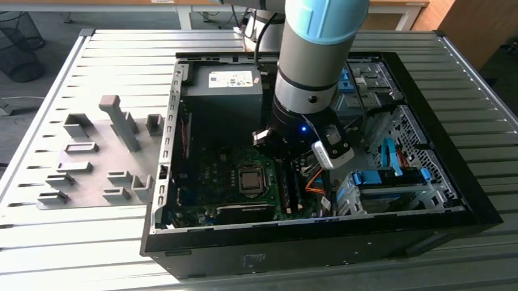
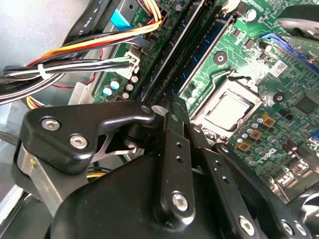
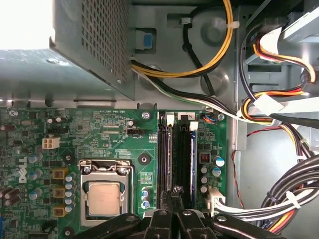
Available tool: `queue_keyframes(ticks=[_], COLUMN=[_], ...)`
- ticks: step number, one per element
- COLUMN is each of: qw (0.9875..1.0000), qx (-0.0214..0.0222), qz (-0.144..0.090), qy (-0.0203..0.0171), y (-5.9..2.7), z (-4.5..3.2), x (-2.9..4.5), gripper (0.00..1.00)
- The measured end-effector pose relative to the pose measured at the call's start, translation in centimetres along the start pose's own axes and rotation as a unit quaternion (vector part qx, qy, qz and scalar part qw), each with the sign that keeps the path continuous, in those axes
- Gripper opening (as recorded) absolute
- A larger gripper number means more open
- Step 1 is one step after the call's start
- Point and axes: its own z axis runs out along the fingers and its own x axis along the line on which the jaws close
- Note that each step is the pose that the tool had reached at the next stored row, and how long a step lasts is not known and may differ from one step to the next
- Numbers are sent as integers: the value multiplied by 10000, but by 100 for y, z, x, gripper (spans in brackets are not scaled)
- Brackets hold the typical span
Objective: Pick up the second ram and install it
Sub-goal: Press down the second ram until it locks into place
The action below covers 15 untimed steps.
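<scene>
The black linkage-fingered end effector (image 3: 175,196) sits low inside the open black computer case (image 1: 453,200) on the ribbed metal desk (image 1: 121,54), directly over the memory slots (image 3: 177,149) beside the silver-lidded processor socket (image 3: 103,198). Its fingers are drawn close together over a slot, but I cannot tell for sure whether they grip the second ram (image 2: 172,107), a narrow circuit-board stick. Likely risk: if the stick is slightly tilted or off the slot's line, pressing down could jam it or strain the green motherboard (image 3: 109,134). The bundled coloured cables (image 3: 279,199) lie close beside the slots and could snag.
</scene>
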Motion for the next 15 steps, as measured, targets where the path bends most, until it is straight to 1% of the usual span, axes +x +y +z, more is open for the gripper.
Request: queue_keyframes(ticks=[3, 6, 8, 9, 11, 13, 15], qw=[10000, 10000, 10000, 10000, 10000, 10000, 10000], qx=[7, 2, 2, 5, -17, -1, -1], qz=[0, 0, 0, 0, 0, 0, 0], qy=[3, 3, 4, 6, -2, 4, 3], y=[-2, -1, 0, 1, 7, 0, 1], z=[28, 63, 68, 58, 17, -82, -155], x=[-1, -2, -2, -2, -4, 0, 1], gripper=[11, 11, 11, 11, 11, 11, 11])
